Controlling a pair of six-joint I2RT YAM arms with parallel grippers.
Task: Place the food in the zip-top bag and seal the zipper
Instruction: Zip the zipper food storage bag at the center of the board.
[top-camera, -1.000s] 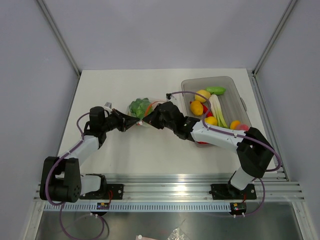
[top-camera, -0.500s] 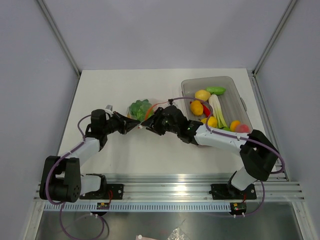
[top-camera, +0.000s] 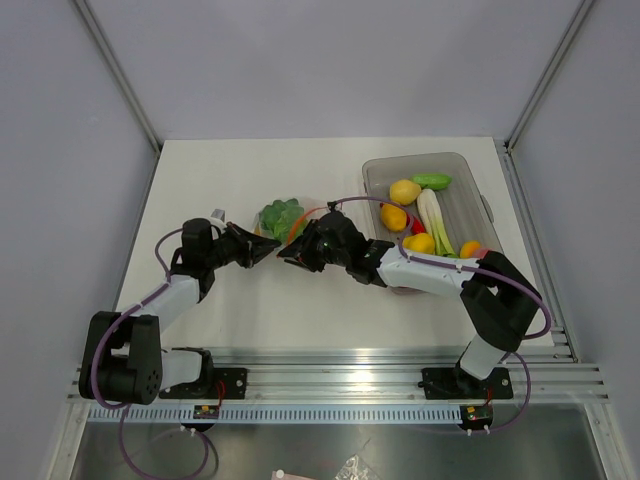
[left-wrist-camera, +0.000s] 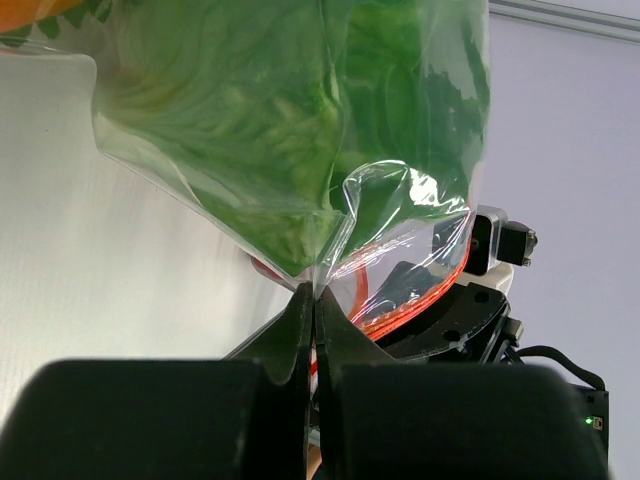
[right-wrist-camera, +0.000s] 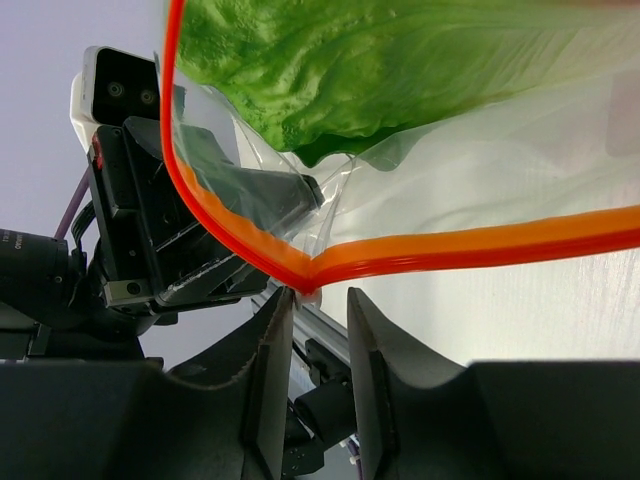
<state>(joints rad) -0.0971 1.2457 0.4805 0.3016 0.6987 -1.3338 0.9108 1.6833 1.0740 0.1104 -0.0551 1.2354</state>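
The clear zip-top bag (top-camera: 280, 218) lies mid-table with a green lettuce toy (left-wrist-camera: 250, 110) and an orange piece (top-camera: 297, 224) inside. My left gripper (top-camera: 268, 248) is shut on a fold of the bag's clear plastic (left-wrist-camera: 316, 290) below the lettuce. My right gripper (top-camera: 289, 260) faces it; its jaws stand apart, with the end corner of the red-orange zipper (right-wrist-camera: 470, 245) just above the fingertips (right-wrist-camera: 280, 305). The zipper also shows in the left wrist view (left-wrist-camera: 425, 298). The lettuce fills the top of the right wrist view (right-wrist-camera: 340, 70). More food lies in the tub.
A grey translucent tub (top-camera: 372, 166) stands at the back right, holding a lemon (top-camera: 404, 190), a green piece (top-camera: 432, 181), a white-green leek (top-camera: 434, 215) and several orange, yellow and red toys. The right arm's forearm (top-camera: 420, 268) crosses the tub's near end.
My right gripper has moved slightly nearer and lower, and its jaws have opened wider. The left gripper has kept its hold and hardly moved.
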